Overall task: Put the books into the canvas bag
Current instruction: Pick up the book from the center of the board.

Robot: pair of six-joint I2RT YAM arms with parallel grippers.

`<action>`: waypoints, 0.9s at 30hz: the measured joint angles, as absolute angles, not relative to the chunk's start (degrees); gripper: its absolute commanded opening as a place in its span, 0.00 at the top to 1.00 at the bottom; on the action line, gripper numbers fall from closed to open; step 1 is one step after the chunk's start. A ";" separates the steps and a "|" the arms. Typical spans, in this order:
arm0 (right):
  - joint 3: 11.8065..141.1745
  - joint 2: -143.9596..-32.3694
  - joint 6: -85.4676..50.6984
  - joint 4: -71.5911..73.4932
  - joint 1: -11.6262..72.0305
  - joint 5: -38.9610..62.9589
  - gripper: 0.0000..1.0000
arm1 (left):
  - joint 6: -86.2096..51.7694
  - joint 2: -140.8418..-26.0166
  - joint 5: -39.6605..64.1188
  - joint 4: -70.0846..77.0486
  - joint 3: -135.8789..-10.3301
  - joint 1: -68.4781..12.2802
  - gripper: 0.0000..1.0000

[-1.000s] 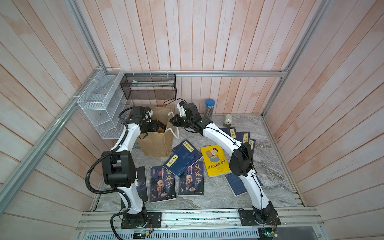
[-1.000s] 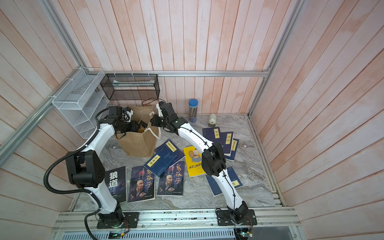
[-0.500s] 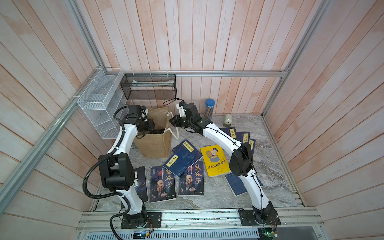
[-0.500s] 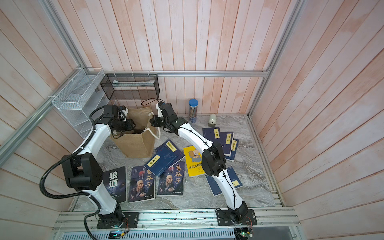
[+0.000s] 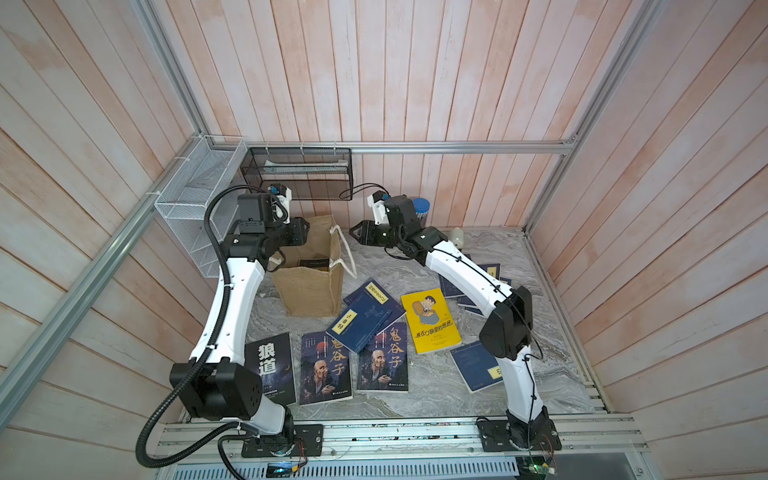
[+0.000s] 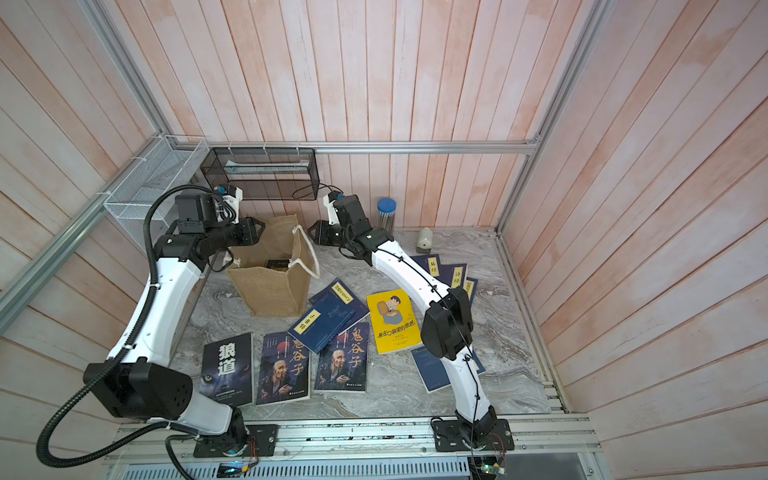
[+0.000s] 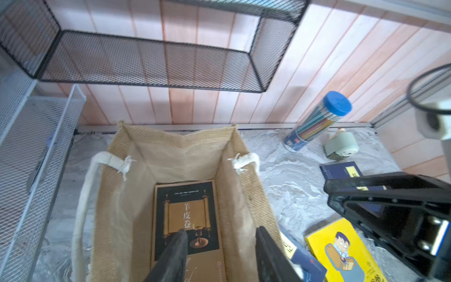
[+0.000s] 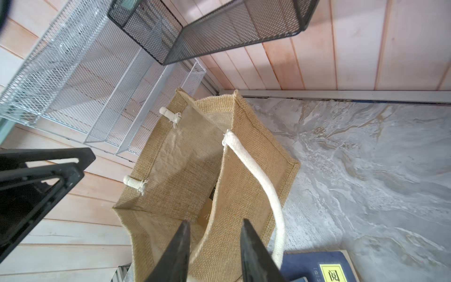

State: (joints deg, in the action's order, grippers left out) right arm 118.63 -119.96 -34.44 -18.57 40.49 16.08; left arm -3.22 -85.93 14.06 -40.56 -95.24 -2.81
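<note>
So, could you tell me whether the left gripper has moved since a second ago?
Yes. In both top views the left gripper has shifted slightly toward the black mesh basket, away from the front of the bag.

Twin high views over the whole table (image 5: 428,395); both wrist cameras close above the canvas bag (image 7: 170,151)

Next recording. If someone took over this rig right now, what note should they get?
Left pincer: open, above the canvas bag's mouth, holding nothing.
Right pincer: open, at the bag's rim by a rope handle, holding nothing.
Done: one brown-black book lies inside the bag.
Left: every other book is on the table: black book, two portrait books, yellow book, several navy ones.
</note>
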 measured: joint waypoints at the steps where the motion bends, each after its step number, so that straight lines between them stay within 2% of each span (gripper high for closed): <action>1: 114.67 -117.36 -34.46 -17.65 40.21 15.92 0.63 | -3.29 -84.68 13.78 -40.36 -94.24 -4.62 0.52; 9: 77.06 -97.62 -35.16 -11.03 34.00 13.37 0.61 | -11.03 -75.53 11.20 -35.03 -76.77 -21.76 0.52; 14: 60.36 -89.08 -35.09 -10.59 27.66 12.49 0.60 | -20.75 -74.98 10.15 -28.95 -63.35 -31.90 0.52; 20: 47.94 -82.13 -33.85 -10.17 20.29 12.53 0.59 | -34.50 -79.15 9.45 -19.05 -55.02 -43.18 0.52; 27: 41.93 -80.58 -31.40 -8.95 14.98 12.95 0.59 | -47.97 -89.78 11.05 -12.12 -57.04 -46.63 0.52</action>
